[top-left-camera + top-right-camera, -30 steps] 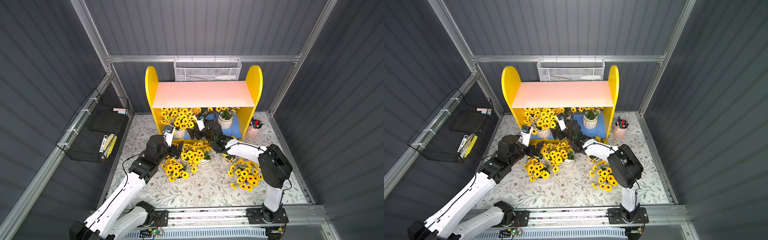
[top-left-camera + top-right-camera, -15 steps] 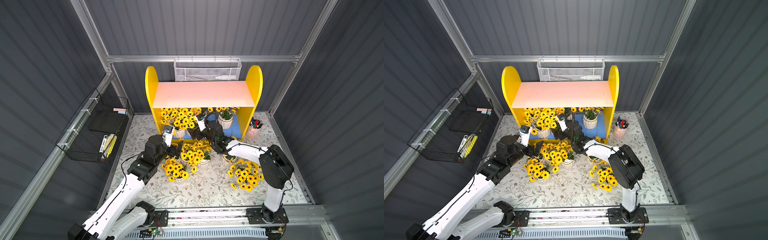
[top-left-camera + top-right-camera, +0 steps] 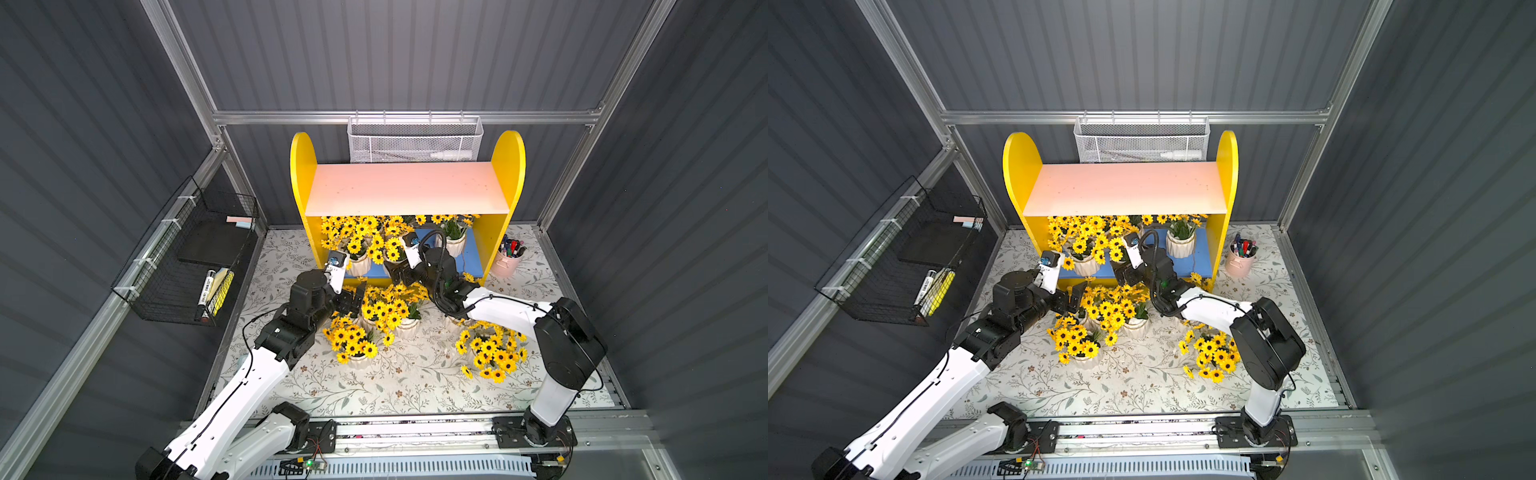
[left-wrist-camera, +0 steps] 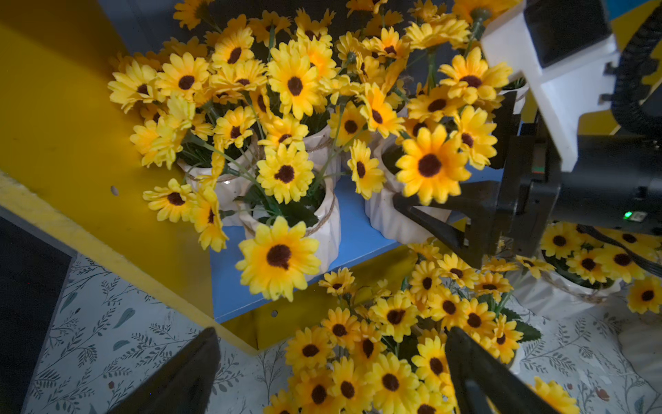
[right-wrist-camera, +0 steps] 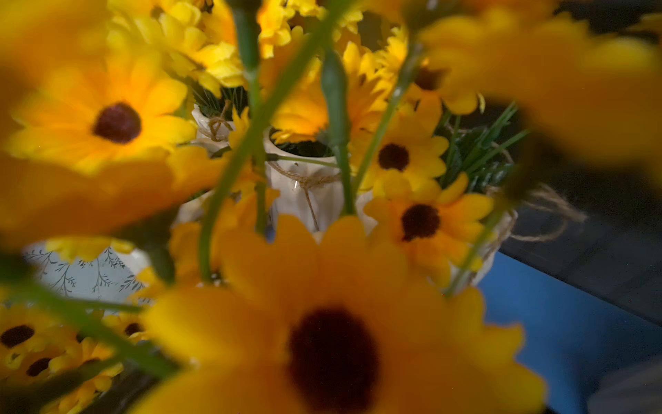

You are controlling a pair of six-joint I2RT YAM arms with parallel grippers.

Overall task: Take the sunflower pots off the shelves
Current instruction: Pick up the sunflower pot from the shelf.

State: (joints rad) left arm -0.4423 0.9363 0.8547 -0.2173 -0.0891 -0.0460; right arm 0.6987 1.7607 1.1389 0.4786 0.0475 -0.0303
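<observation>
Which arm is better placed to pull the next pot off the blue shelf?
Probably right. The right hand is open at a pot on the blue board; the left hand, also open, hangs over pots on the mat.

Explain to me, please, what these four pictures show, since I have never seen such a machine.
Two robot arms stand on a rail, each ending in a two-fingered claw. Two pictures look down on the whole booth from overhead; the other two come from cameras on the arms' wrists. The yellow shelves hold several sunflower pots on the blue lower board; other pots stand on the floral mat in front. The left claw hangs open by those; the right claw is open wide among the shelf's flowers. Neither shows a grip.
</observation>
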